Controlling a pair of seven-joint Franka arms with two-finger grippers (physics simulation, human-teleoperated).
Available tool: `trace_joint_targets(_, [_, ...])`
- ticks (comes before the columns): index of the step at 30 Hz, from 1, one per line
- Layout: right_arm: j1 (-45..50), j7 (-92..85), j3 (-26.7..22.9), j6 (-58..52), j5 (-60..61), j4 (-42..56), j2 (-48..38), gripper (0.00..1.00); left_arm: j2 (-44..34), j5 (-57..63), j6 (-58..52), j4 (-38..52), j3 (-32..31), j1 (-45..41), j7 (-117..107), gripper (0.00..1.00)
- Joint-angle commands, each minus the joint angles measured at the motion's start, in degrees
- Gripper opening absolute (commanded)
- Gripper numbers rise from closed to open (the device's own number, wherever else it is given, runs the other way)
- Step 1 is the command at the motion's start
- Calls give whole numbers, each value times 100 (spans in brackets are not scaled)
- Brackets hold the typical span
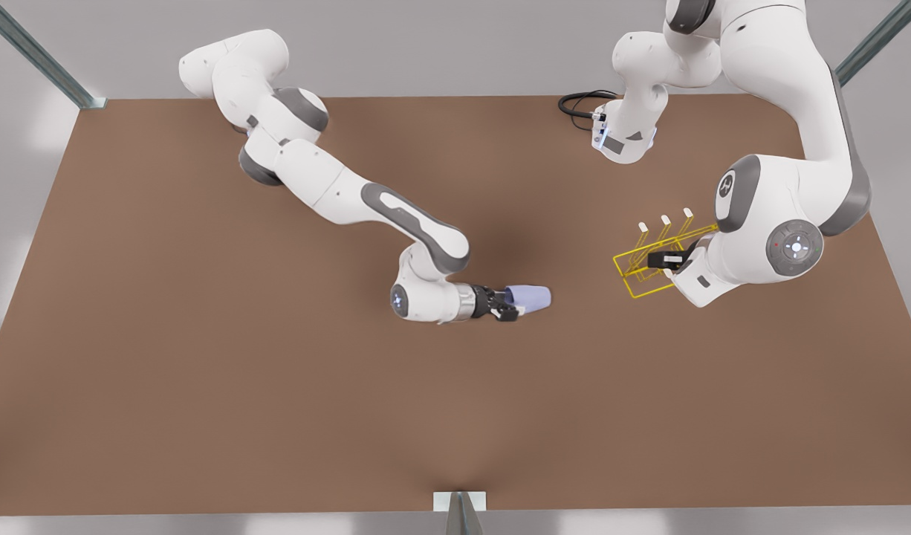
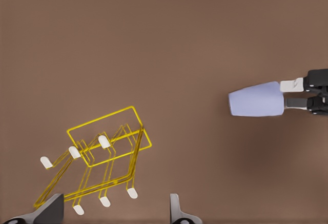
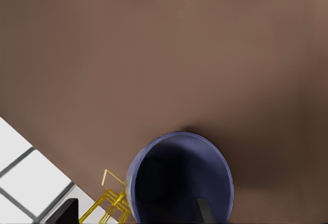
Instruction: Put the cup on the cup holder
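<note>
Front view: your right gripper point(image 1: 509, 305) sits mid-table point(image 1: 203, 371), arm stretched out low and level, pinching the rim of the lavender-blue cup point(image 1: 531, 298). The cup lies on its side, mouth toward the gripper, closed base pointing to the front view's right. The yellow wire cup holder point(image 1: 652, 260) is well apart from it, toward the front view's right, its three white-tipped prongs slanting up. Your left gripper point(image 1: 667, 260) is over the holder, black body overlapping the wire frame. A black cable point(image 1: 578, 102) loops by the far arm base.

Left wrist view: your left gripper point(image 2: 115, 206) has its fingers point(image 2: 48, 209) spread wide, nothing between them. The cup holder point(image 2: 110, 137) lies just beyond them, rectangular base and white pegs clear. Farther off, the cup point(image 2: 256, 99) hangs sideways in the right gripper point(image 2: 294, 93), one finger outside the rim.

Right wrist view: you look straight into the cup point(image 3: 179, 180), its dark inside facing the camera. One finger point(image 3: 204, 211) sits inside the mouth, so the jaws clamp the wall. The cup holder point(image 3: 110, 201) peeks past the cup's edge, with white tiles point(image 3: 25, 178) beside it.
</note>
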Motion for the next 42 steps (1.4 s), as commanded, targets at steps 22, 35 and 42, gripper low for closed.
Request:
trace_joint_targets(22, [-2825, -4316, -2128, -6166, -4181, 7, -4339, 100, 1039, -965, 5152, -1152, 1, -2435, -15463, 100])
trace_joint_targets(35, [-2939, -4254, -2129, -6052, -3917, -116, -4304, 100, 1110, -868, 5469, -1926, -61, -2031, -15560, 100])
trace_joint_targets(42, [-2948, -4254, -2129, -5805, -3908, -116, -4269, 100, 688, -815, 5179, -2576, -61, -1891, -10278, 100])
